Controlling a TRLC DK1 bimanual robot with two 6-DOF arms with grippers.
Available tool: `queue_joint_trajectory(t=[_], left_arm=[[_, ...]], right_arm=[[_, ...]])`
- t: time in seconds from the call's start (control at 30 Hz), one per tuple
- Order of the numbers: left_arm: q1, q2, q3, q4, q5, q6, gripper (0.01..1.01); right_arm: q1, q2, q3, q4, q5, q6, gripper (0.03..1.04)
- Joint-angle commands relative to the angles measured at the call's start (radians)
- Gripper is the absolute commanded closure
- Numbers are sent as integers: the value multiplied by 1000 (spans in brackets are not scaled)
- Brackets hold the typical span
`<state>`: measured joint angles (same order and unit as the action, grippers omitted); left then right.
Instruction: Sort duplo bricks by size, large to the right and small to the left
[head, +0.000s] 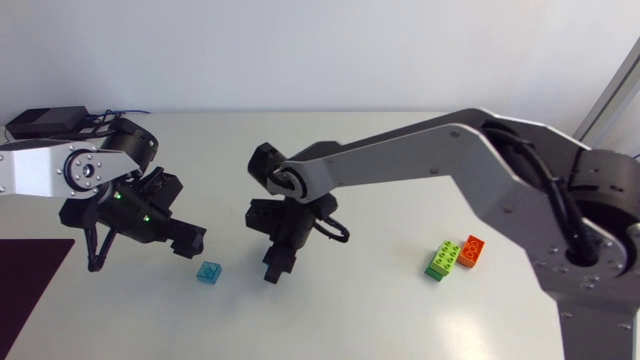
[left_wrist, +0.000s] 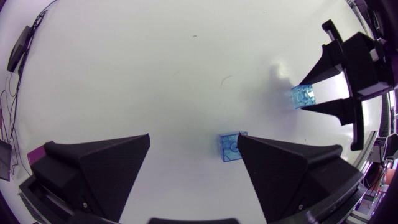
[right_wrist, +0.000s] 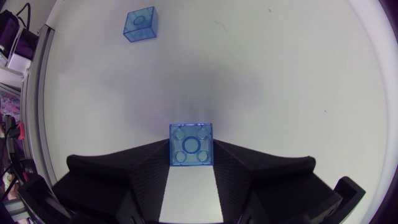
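Observation:
A small translucent blue brick (head: 208, 272) lies on the white table just in front of my left gripper (head: 190, 242). In the left wrist view this brick (left_wrist: 231, 147) rests beside one finger of the open left gripper (left_wrist: 193, 140), untouched. My right arm reaches to mid-table, and its gripper (head: 274, 268) points down to the right of that brick. A second small blue brick (right_wrist: 191, 140) is pinched between the fingers of the right gripper (right_wrist: 191, 149). The left wrist view also shows this held brick (left_wrist: 303, 96). A green brick (head: 444, 260) and an orange brick (head: 472, 250) lie together at the right.
A dark maroon mat (head: 30, 270) covers the table's front left corner. A black box with cables (head: 45, 120) sits at the back left. The loose blue brick (right_wrist: 140, 24) lies to the left of the right gripper.

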<state>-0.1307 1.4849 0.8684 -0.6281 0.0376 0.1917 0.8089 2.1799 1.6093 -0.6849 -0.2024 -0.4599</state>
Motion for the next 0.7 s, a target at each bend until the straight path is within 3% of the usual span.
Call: queue_joint_trajectory(t=[0.0, 0.1, 0.23, 0.4, 0.67], left_arm=[[6, -14, -28, 10, 7, 22, 52], [2, -8, -29, 18, 12, 18, 52], [-43, 12, -32, 31, 33, 14, 52], [-130, 63, -6, 44, 117, 22, 52], [-314, 153, 98, 16, 143, -71, 52]], right_arm=[[32, 55, 54, -34, 0, 23, 585], [55, 77, 75, -44, -2, 29, 492], [41, 46, 69, -53, -6, 41, 89], [-16, -92, -42, -28, -11, 59, 69], [-195, -370, -295, 61, -14, 76, 69]])
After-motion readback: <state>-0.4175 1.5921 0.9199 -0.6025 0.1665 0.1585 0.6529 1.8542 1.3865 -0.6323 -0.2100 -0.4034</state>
